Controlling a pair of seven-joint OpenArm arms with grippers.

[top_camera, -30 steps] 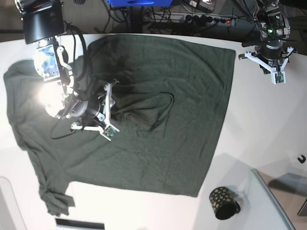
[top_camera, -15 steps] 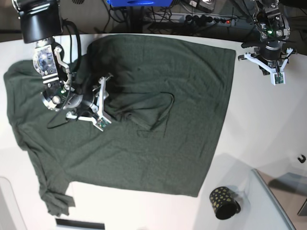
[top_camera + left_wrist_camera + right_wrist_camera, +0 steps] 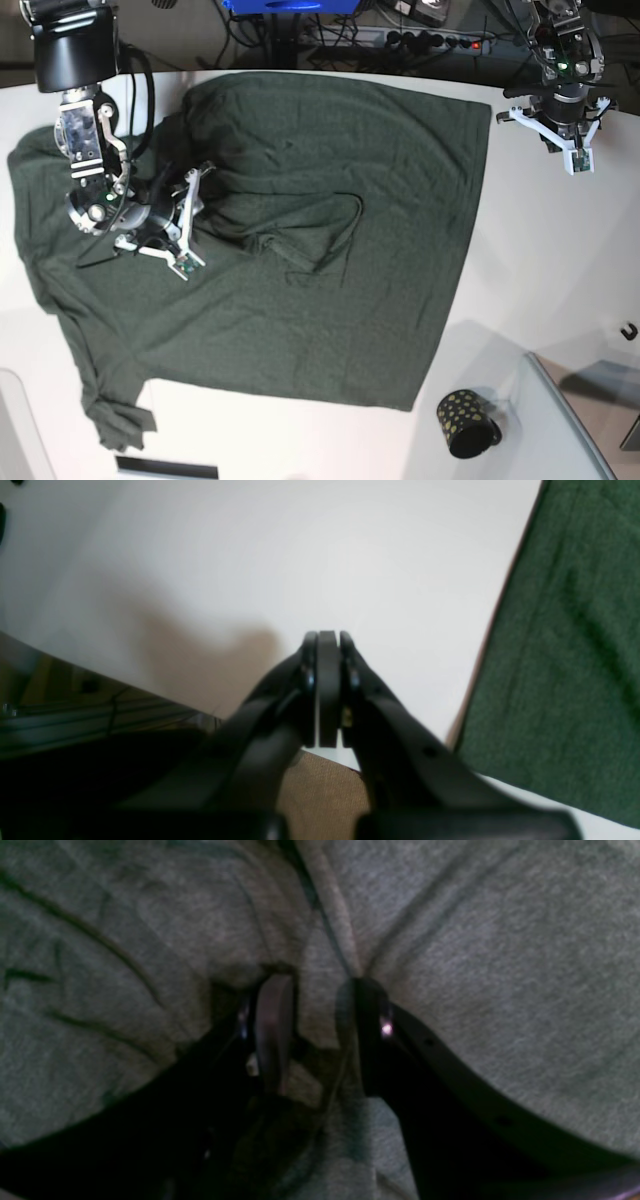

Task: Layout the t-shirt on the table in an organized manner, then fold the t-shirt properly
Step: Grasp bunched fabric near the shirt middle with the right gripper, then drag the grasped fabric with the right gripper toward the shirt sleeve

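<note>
gripper (image 3: pixel 320 1037): fingers parted, tips pointing into the cloth, whether touching cannot be told | shirt (image 3: pixel 525 1005): dark green, spread across the whole view | left of the gripper: several creases and rumpled folds | right of the gripper: flatter cloth, one slanting crease toward the top | between the fingers: a long fold edge and a shadowed hollow

The t-shirt (image 3: pixel 330 340), dark green, thin and soft, lies spread over the white table (image 3: pixel 520 270). Creases and a raised, rumpled fold run across its middle; its left part is wrinkled. Lower left, a narrow portion is bunched. The lower right area lies mostly flat.
</note>
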